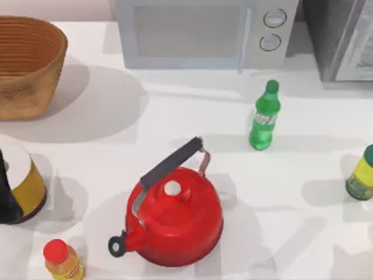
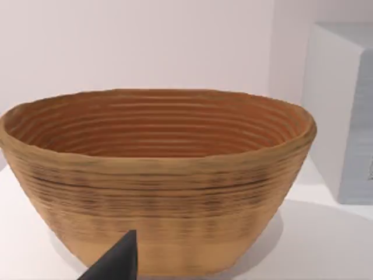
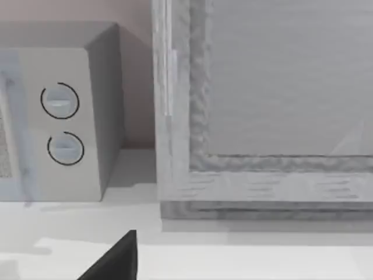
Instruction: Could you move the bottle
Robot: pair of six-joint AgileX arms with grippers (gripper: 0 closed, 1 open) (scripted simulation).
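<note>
A: Where's the bottle [image 1: 265, 116]?

B: Green one, standing upright on the white table [image 1: 303, 245], right of centre, in front of the microwave [image 1: 198, 32] and just below its two dials. Nothing is touching it.

A: And around it?

B: The red kettle [image 1: 175, 219] sits nearer the front, left of the bottle and well apart from it, black handle slanting up toward the middle. A small orange bottle with a red cap [image 1: 61, 259] stands at the front left corner. At the right edge there's a stubby yellow-labelled bottle [image 1: 362, 174]. The woven basket [image 1: 26, 64] takes the back left, and a yellow-banded can [image 1: 23, 181] sits at the left edge.

A: The claws?

B: From the left wrist, a dark fingertip [image 2: 116, 262] pokes in ahead of the basket. From the right wrist, another dark fingertip [image 3: 113, 259] faces the microwave dials and a grey cabinet [image 3: 262, 111]. Spread or pressed together, I cannot tell for either one.
</note>
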